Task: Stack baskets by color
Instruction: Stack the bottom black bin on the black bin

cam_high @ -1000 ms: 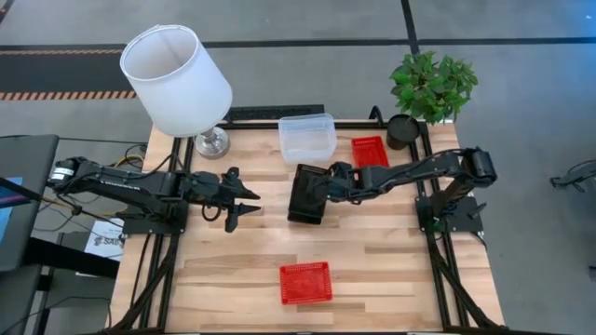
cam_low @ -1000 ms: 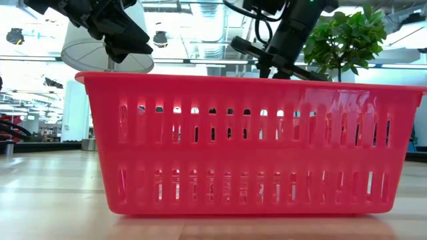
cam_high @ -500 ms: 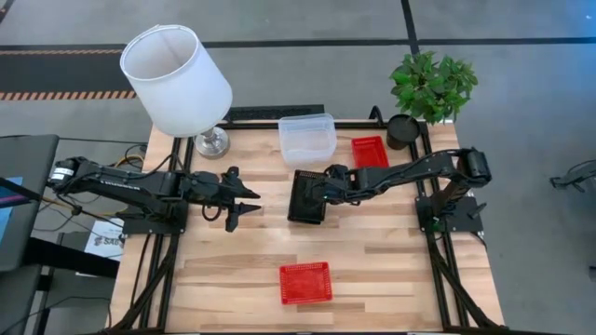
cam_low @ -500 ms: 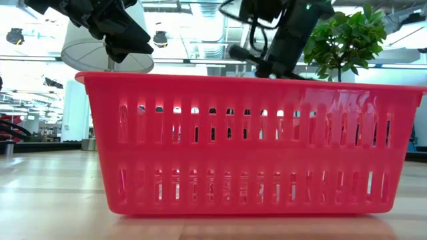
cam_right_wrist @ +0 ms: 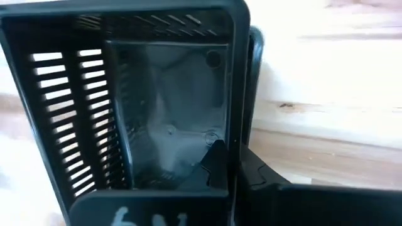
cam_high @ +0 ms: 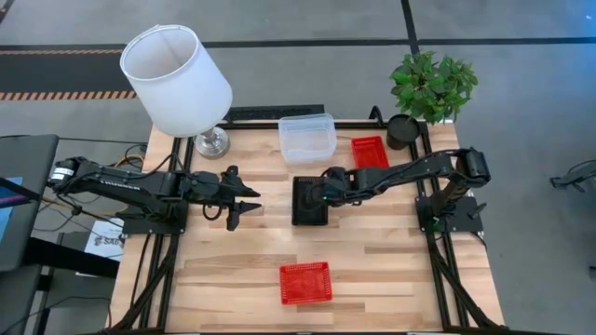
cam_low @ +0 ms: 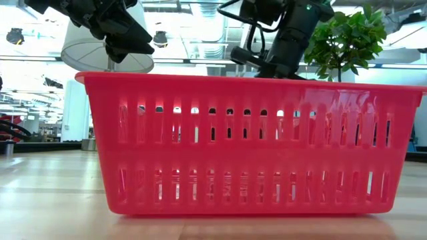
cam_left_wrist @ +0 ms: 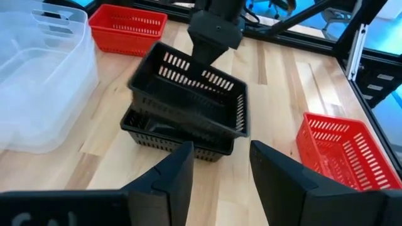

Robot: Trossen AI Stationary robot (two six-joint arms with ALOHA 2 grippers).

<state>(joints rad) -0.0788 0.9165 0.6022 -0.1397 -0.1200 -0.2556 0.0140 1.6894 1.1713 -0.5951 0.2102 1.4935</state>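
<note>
Right gripper (cam_high: pixel 328 186) clamps the upper black basket's (cam_left_wrist: pixel 188 94) rim, tilted over the lower black basket (cam_left_wrist: pixel 160 135).

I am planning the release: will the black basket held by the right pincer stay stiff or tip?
The black basket probably stays stiff: held by one wall in the right pincer, it shows no sag. It looks light, being slotted. It sits tilted over the lower black basket, so it may shift.

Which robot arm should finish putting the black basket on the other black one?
The right. Its gripper is already shut on the rim of the top black basket, which hangs tilted over the lower black basket. The left gripper holds nothing and waits off to the side.
</note>
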